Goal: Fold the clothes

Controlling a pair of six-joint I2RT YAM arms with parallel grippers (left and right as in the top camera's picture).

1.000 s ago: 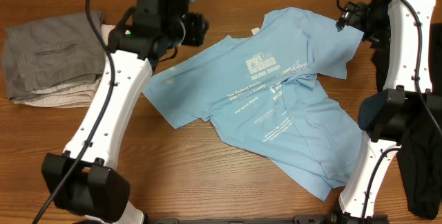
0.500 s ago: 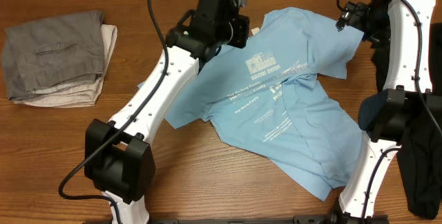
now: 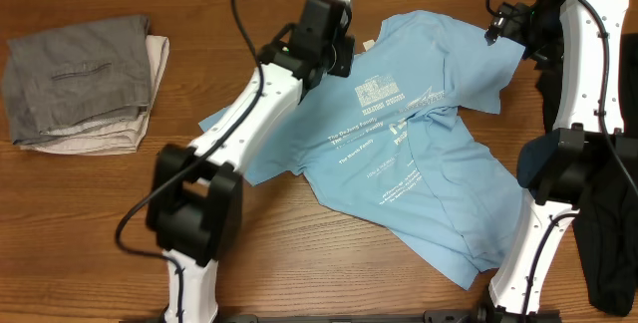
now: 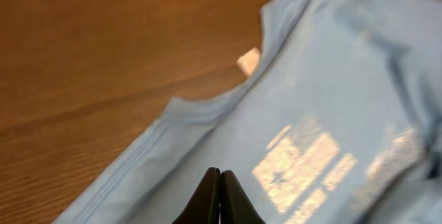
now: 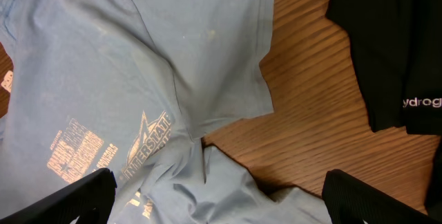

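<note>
Upper middle of the overhead frame: left tool (image 3: 342, 52), fingers pressed together with no cloth seen between them, poised at the neck edge of the light blue T-shirt (image 3: 409, 154).
Where the shirt lies: print side up and rumpled on the wooden worktop (image 3: 279, 273), filling the centre and lower right of the frame.
Long axis: slanted, from the collar with its small white neck label (image 4: 248, 61) at upper middle down to the hem at lower right.
Key relation: the shirt spreads away from the left tool toward the lower right. The collar and the sleeve at centre left lie nearest this arm.
Other arm: right tool (image 3: 495, 26), jaws spread wide and holding nothing, above the sleeve at upper right, so that side looks to be within its reach.
Likely need: the left tool would have to open before it could pinch the collar edge.
Elsewhere: folded grey trousers (image 3: 80, 74) at upper left; a black garment (image 3: 608, 233) at the right edge.
</note>
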